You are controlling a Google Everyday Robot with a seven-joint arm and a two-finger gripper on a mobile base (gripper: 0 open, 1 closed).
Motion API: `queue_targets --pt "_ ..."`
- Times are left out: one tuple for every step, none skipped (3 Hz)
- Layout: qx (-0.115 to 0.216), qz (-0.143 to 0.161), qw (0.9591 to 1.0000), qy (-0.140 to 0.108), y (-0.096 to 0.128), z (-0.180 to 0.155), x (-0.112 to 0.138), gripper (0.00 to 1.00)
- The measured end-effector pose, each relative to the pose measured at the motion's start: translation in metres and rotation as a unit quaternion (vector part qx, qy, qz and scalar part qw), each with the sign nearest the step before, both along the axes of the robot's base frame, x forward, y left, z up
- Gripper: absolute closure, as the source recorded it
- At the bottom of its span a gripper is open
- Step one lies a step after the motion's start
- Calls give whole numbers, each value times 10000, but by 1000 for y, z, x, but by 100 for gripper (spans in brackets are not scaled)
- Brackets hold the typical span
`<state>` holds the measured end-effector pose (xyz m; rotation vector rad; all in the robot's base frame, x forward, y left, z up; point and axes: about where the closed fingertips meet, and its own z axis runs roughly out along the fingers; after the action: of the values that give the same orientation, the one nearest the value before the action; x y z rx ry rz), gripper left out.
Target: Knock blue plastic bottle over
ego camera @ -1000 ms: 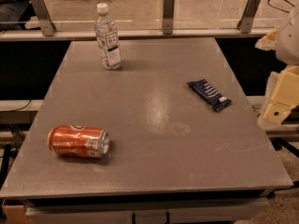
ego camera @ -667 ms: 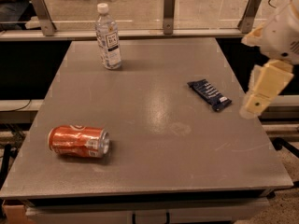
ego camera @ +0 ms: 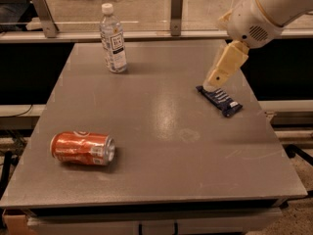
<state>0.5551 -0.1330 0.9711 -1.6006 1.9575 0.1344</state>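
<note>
**Wrapper in the way**

Your gripper [ego camera: 212,83] hangs just over the wrapper [ego camera: 220,100]; it is wide open. The bottle [ego camera: 113,38] stands upright, well apart, near the far edge of the table [ego camera: 161,131]. Sweep low and you may drag the wrapper along.

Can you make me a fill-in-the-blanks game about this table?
1. The blue plastic bottle stands ____ near the far edge of the table.
2. Its screw cap is ____.
3. The orange soda can lies on its ____.
4. The gripper hangs by the snack wrapper, which is dark ____.
Missing words: upright, white, side, blue.
</note>
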Motion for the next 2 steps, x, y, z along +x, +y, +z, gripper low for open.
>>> queue_targets --pt "597 75 9979 -228 40 14 34 0" --pt "597 75 9979 -228 40 14 34 0"
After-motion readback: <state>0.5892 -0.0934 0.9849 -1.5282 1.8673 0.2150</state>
